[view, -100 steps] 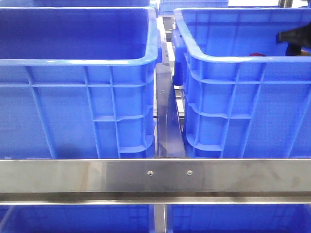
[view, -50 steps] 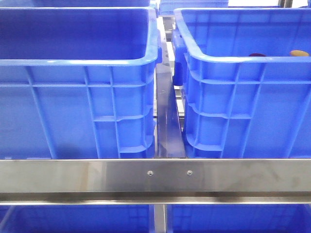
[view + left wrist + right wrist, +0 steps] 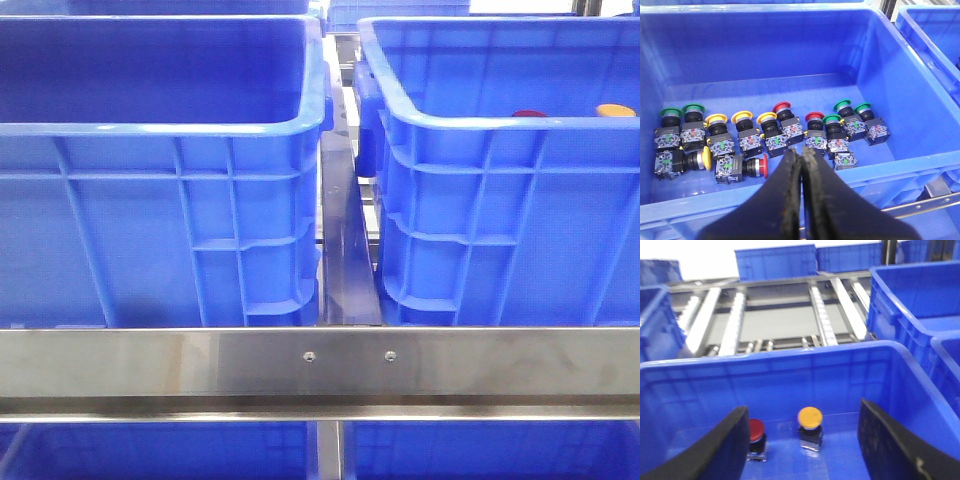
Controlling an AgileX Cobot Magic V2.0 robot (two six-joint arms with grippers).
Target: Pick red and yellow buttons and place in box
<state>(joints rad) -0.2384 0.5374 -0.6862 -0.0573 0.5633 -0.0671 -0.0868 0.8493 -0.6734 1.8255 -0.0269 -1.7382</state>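
Black right gripper [image 3: 802,450] wide open, empty, above red button [image 3: 756,430].

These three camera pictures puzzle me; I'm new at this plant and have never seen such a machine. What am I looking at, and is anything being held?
It is a two-armed robot sorting push buttons. The front picture looks forward at two blue crates, the left crate and the right crate, behind a metal rail. The other two pictures come from cameras on the wrists. The left tool is shut and empty above a crate holding green, yellow and red buttons. The right tool is open, holding nothing; below it a red button and a yellow button stand apart inside the right crate.
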